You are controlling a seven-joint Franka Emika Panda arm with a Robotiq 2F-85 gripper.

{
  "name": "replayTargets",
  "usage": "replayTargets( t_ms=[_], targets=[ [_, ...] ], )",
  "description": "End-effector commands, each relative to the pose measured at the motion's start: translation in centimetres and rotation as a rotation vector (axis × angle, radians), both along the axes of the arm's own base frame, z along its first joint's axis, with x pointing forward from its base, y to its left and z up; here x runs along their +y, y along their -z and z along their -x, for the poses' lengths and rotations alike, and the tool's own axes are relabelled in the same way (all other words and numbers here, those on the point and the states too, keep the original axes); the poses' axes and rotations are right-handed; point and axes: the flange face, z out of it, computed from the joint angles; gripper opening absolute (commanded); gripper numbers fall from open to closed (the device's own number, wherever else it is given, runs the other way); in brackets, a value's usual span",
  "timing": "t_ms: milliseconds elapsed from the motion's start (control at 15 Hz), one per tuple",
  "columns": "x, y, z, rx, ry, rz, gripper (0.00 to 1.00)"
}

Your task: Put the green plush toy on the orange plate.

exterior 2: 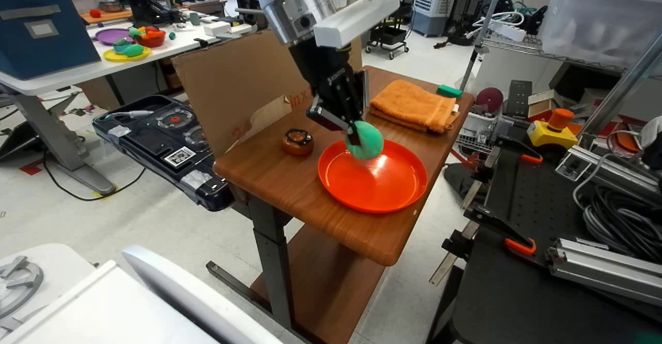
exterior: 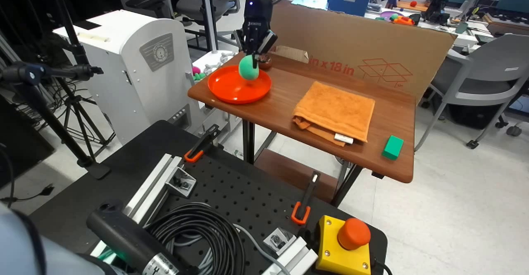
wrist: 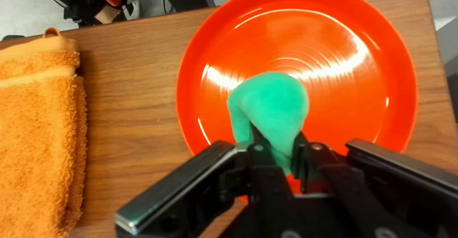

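Nearly there: the letting-go remains

From left to right in an exterior view, first comes the large, round, shallow, bright orange-red plastic plate [exterior: 235,92], set near the end of the brown wood-look table [exterior: 285,91]. Over it is the small, ball-like, soft green plush toy [exterior: 249,68]; the wrist view puts it within the plate's rim, off centre. The black Robotiq gripper [wrist: 278,137] has the toy fast, its jaws pinching the plush hard enough to fold it. Next stands a squat brown round object [exterior 2: 298,146] with a dark top, then the folded orange terry towel [exterior: 334,111], and at the table's right end a small green block [exterior: 392,147]; none of these three has a part in the job.

Grasp, lift and transport look done to my eye. Placing is not: the toy seems to hang just above the plastic, though the views leave the exact gap uncertain. What should be left is a short lowering, a spreading of the jaws over the plate, and a clean retreat upward.
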Motion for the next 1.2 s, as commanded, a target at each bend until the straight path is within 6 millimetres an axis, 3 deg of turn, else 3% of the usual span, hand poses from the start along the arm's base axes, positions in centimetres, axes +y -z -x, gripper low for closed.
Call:
replayTargets(
  t_ms=[0,400,533,800,933,1000,1133],
  targets=[
    [0.7,1.0,0.4,-0.016,-0.033,-0.008,0.43],
    [0.6,0.5,0.1,-0.086,-0.046,-0.051,0.86],
    [0.0,-1.1,0.5,-0.112,-0.056,-0.095,1.0],
    [-2.8,-6.5,0.6,-0.272,-0.046,-0.182,1.0],
    [-5.1,-9.9,0.8,-0.362,0.024,-0.237,1.0],
    [-3.2,-7.0,-0.9,-0.301,-0.006,-0.18,1.0],
    [-5.1,-9.7,-0.4,-0.343,0.024,-0.208,1.0]
  ],
)
